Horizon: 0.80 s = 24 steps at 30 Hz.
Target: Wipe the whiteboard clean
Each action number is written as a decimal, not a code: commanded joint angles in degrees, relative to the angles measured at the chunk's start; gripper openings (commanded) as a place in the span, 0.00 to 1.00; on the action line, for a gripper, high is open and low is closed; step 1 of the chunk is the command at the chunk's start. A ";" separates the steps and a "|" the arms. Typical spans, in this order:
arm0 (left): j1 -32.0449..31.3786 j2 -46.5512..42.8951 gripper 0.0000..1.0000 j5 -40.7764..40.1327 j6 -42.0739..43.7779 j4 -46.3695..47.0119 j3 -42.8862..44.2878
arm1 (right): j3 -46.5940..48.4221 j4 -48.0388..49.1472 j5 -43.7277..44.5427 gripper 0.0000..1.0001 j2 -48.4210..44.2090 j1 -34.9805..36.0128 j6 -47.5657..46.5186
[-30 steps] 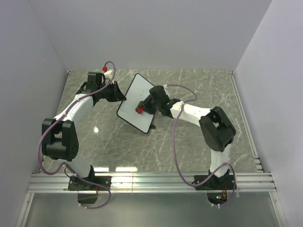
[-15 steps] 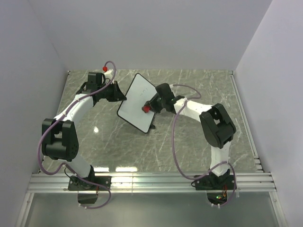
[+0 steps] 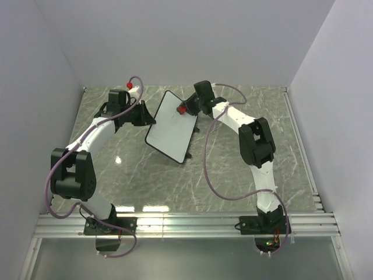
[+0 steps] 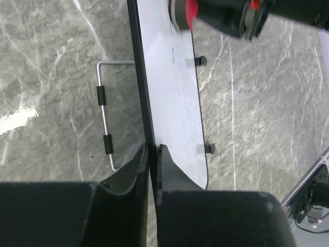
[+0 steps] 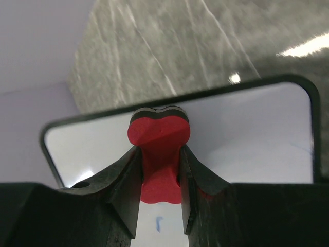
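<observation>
On the grey marbled bench [image 3: 145,181], upper centre, left jaws clench the edge of a flat white black-rimmed whiteboard [image 3: 172,125]. Right jaws grasp a red bone-shaped eraser [image 3: 182,109] at its middle.

The whiteboard [image 3: 172,125], in the upper middle of the frame, has a plain white face inside a thin black rim, with small black tabs on one edge. In the left wrist view a faint blue mark [image 4: 172,54] shows near the top of it. The eraser [image 5: 159,154] is bright red with a dark strip along its upper edge. The table [image 3: 245,169] is grey-green marble with white veins. Both arms [image 3: 96,133] are white with black joints, and their cables [image 3: 204,163] are mauve. The walls [image 3: 192,41] are pale lilac-grey. The wire stand [image 4: 104,118] is silver with black sleeves.
</observation>
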 commanded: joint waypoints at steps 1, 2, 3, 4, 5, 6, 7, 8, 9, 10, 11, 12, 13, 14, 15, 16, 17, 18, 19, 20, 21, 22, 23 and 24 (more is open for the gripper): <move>-2.80 -0.86 0.00 2.51 2.68 -5.97 -2.59 | 6.16 2.37 -0.31 0.00 5.51 0.88 2.72; -3.06 -1.13 0.00 2.34 2.77 -6.05 -2.59 | 7.23 2.29 -0.49 0.00 6.22 0.97 3.08; -3.07 -1.13 0.00 2.34 2.86 -6.05 -2.68 | 8.37 2.11 -0.58 0.00 6.83 0.97 3.34; -3.15 -1.30 0.00 2.34 2.77 -6.05 -2.85 | 10.38 1.16 -0.49 0.00 7.79 0.97 3.34; -3.15 -1.48 0.00 2.34 2.77 -5.97 -2.94 | 11.01 0.54 -0.32 0.00 7.98 0.88 3.52; -3.24 -1.57 0.00 2.42 2.77 -5.88 -3.03 | 11.02 0.36 -0.23 0.00 7.98 1.06 3.61; -3.16 -1.65 0.00 2.34 2.68 -5.88 -3.12 | 9.54 1.05 -0.32 0.00 7.11 1.06 3.95; -3.15 -1.66 0.00 2.34 2.77 -5.79 -3.21 | 8.30 1.41 -0.06 0.00 6.32 1.76 4.05; -3.15 -1.74 0.00 2.34 2.77 -5.70 -3.21 | 6.90 1.67 0.12 0.00 5.35 2.11 4.05; -3.24 -1.74 0.00 2.25 2.77 -5.70 -3.38 | 3.14 3.24 0.21 0.00 3.17 2.55 4.31; -3.16 -1.66 0.00 2.34 2.77 -5.53 -3.38 | 1.02 4.04 0.47 0.00 1.93 3.60 4.57; -3.15 -1.66 0.00 2.25 2.77 -5.53 -3.38 | -1.35 4.92 0.65 0.00 0.70 4.30 4.83; -3.24 -1.57 0.00 2.42 2.77 -5.44 -3.38 | -5.81 6.84 0.82 0.00 -1.58 5.01 5.62; -3.16 -1.39 0.00 2.51 2.68 -5.35 -3.30 | -7.86 7.82 0.82 0.00 -2.38 5.54 5.98; -3.15 -1.30 0.00 2.60 2.77 -5.35 -3.21 | -9.71 8.70 0.82 0.00 -3.17 7.02 6.50; -3.15 -1.22 0.00 2.69 2.77 -5.26 -3.21 | -12.51 10.18 0.65 0.00 -4.14 7.56 7.12; -3.15 -1.13 0.00 2.69 2.68 -5.18 -3.12 | -13.50 10.90 0.56 0.00 -4.41 8.43 7.30; -3.24 -1.04 0.00 2.77 2.68 -5.18 -3.21 | -14.03 11.08 0.21 0.00 -4.41 9.75 7.47; -3.24 -0.95 0.00 2.78 2.77 -5.09 -3.21 | -14.29 10.90 0.12 0.00 -4.24 10.54 7.47; -3.16 -0.95 0.00 2.86 2.68 -5.00 -3.29 | -14.30 11.16 -0.05 0.00 -4.15 11.07 7.30; -3.15 -1.04 0.00 2.86 2.68 -4.74 -3.47 | -14.04 10.73 0.03 0.00 -4.06 12.12 7.04; -3.24 -1.13 0.00 2.78 2.59 -4.65 -3.73 | -13.16 10.47 0.12 0.00 -3.89 12.48 6.95; -3.24 -1.30 0.00 2.86 2.68 -4.65 -3.82 | -12.72 10.29 0.12 0.00 -3.71 12.57 6.77; -3.16 -1.39 0.00 2.78 2.68 -4.56 -4.00 | -12.11 9.59 0.21 0.00 -3.62 12.75 6.77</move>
